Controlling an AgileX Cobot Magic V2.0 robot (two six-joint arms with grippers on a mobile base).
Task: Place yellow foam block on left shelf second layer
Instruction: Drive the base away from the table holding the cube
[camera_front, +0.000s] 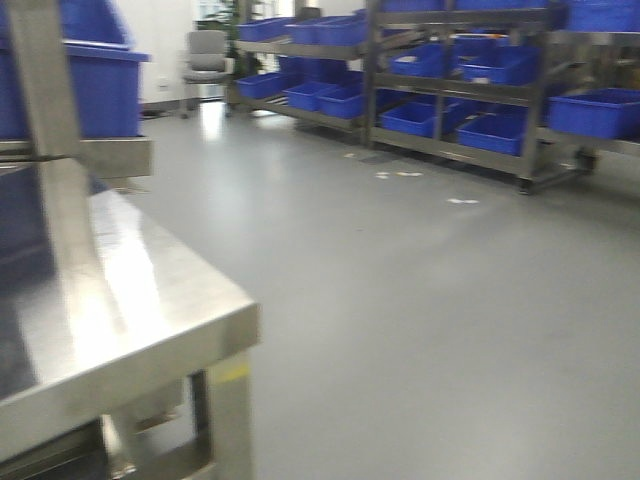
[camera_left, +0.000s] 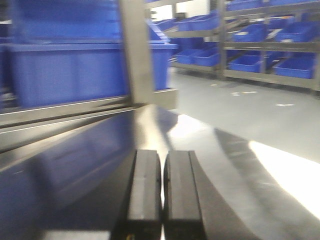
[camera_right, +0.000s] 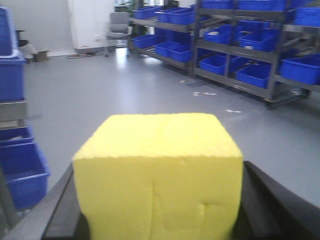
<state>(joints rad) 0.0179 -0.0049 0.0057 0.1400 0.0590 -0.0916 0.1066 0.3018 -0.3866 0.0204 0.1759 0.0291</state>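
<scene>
Now right gripper (camera_right: 162, 212) is clamping the yellow foam block (camera_right: 158, 165) for transport; left gripper (camera_left: 162, 195) is idling pinched together, empty.

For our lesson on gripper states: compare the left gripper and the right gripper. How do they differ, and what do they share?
The left gripper is shut with nothing between its fingers; the right gripper is shut on the yellow foam block. The left gripper is over a steel surface; the right gripper faces open grey floor. Both have dark fingers.
</scene>
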